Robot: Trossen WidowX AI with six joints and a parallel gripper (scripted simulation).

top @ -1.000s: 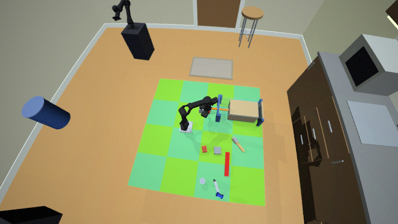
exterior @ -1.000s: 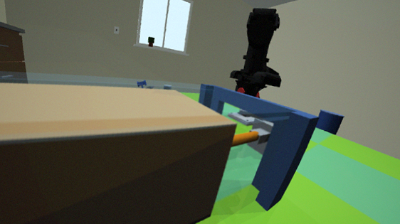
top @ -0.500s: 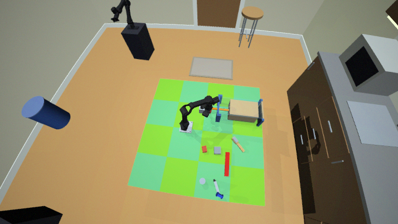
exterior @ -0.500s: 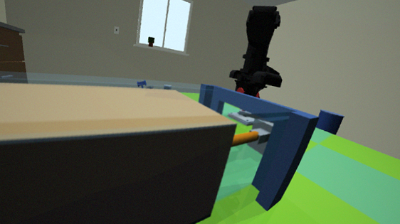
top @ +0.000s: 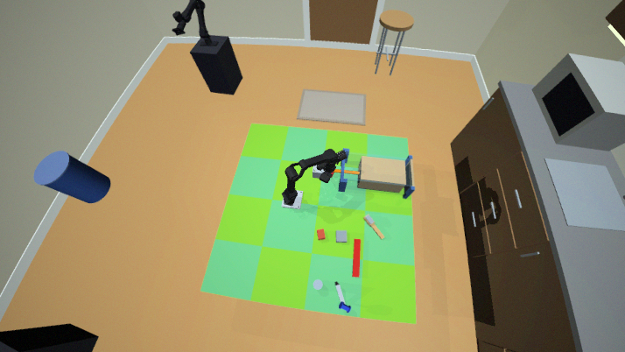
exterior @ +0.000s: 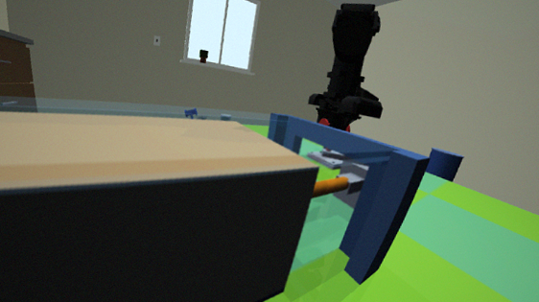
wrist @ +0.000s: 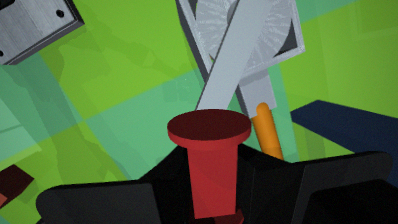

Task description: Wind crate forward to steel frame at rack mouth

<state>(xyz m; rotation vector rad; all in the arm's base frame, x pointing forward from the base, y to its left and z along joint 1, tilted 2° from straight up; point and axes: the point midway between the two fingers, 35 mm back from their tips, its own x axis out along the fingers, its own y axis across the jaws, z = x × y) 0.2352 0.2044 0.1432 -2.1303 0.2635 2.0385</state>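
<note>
Green squares in two shades cover the counter [top: 249,221] [exterior: 474,289] [wrist: 115,45], with the winch [top: 317,173] [exterior: 352,168] [wrist: 270,45] on its far half, left of the blue steel frame [top: 343,175] [exterior: 380,216] [wrist: 350,120]. The crate [top: 382,170] [exterior: 109,202] sits flat right of that frame, a gap between them, and the orange strap [top: 347,172] [exterior: 330,187] [wrist: 269,135] runs from it towards the winch. The claw [top: 330,172] [exterior: 336,124] [wrist: 204,141] is drawn mostly closed, its fingers on either side of the red grip [exterior: 324,122] [wrist: 212,180] and holding it; the pale crank arm [wrist: 220,80] reaches from there over the winch drum. The key itself is out of sight, though the crank's lie suggests it is seated. Winding looks like the step in hand, with the crate's travel still to be made. Good work here would carry the grip round a level circle centred on the winch, neither lifting, which could draw the key out, nor pressing down. The grip should be free to turn between the fingers as the wrist swings. Slow arcs suit it best, watching that the strap draws in and the crate slides without tipping. Once the front meets the frame, stop, open wide and back off cleanly.
</note>
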